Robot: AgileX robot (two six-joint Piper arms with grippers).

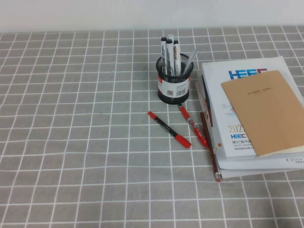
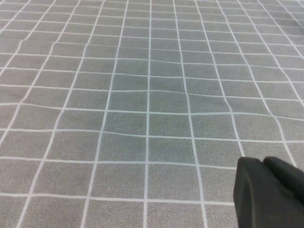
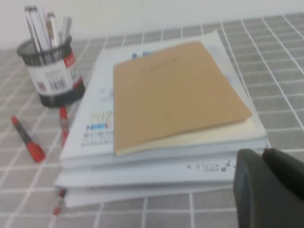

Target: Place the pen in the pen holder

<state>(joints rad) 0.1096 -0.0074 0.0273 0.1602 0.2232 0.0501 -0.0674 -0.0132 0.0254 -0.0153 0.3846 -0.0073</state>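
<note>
The pen (image 1: pixel 168 129), black in the middle with a red cap and red tail, lies on the grey checked cloth in front of the pen holder (image 1: pixel 175 80). The holder is a black mesh cup with a white barcode label, and it holds several markers. Both also show in the right wrist view, the pen (image 3: pixel 24 137) and the holder (image 3: pixel 52 76). My right gripper (image 3: pixel 262 154) is shut and empty, by the near edge of the book stack and far from the pen. My left gripper (image 2: pixel 263 164) is shut and empty over bare cloth. Neither arm shows in the high view.
A red pen with a clear middle (image 1: pixel 192 124) and a long dark-red stick (image 1: pixel 210 149) lie beside a stack of white books (image 1: pixel 228 118). A brown notebook (image 1: pixel 266 109) lies on top of the stack, right of the holder.
</note>
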